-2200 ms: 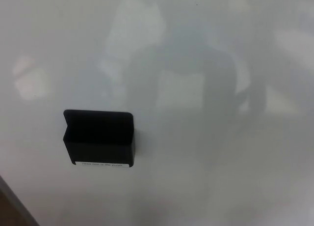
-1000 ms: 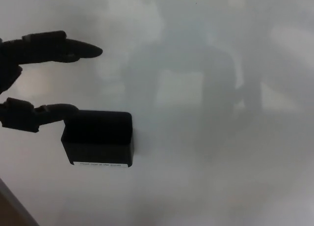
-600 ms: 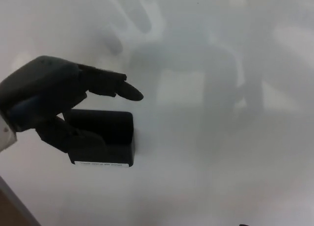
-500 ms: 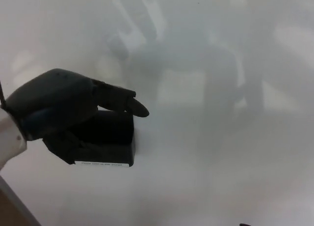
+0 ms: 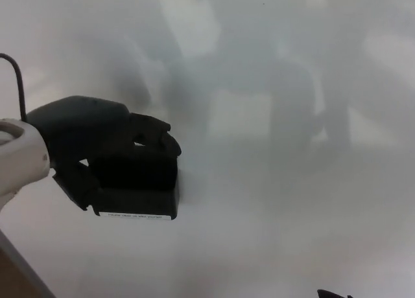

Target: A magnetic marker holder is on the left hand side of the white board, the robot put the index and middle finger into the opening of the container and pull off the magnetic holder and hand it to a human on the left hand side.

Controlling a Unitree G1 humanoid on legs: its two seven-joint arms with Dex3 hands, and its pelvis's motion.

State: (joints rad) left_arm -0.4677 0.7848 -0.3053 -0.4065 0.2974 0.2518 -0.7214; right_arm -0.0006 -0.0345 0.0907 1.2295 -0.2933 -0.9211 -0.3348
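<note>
White whiteboard fills nearly everything we see, glossy with murky reflections. Our left hand reaches in from the left and is draped over the top of the black magnetic marker holder, which sits low on the board's left side, flat against it. The fingers curl down toward the opening, but honestly we can't tell if they're properly hooked inside or just resting on the rim. If they're shallow, a pull could slip off the edge, or the holder might slide along the board instead of popping free. Right hand isn't clearly visible.
</note>
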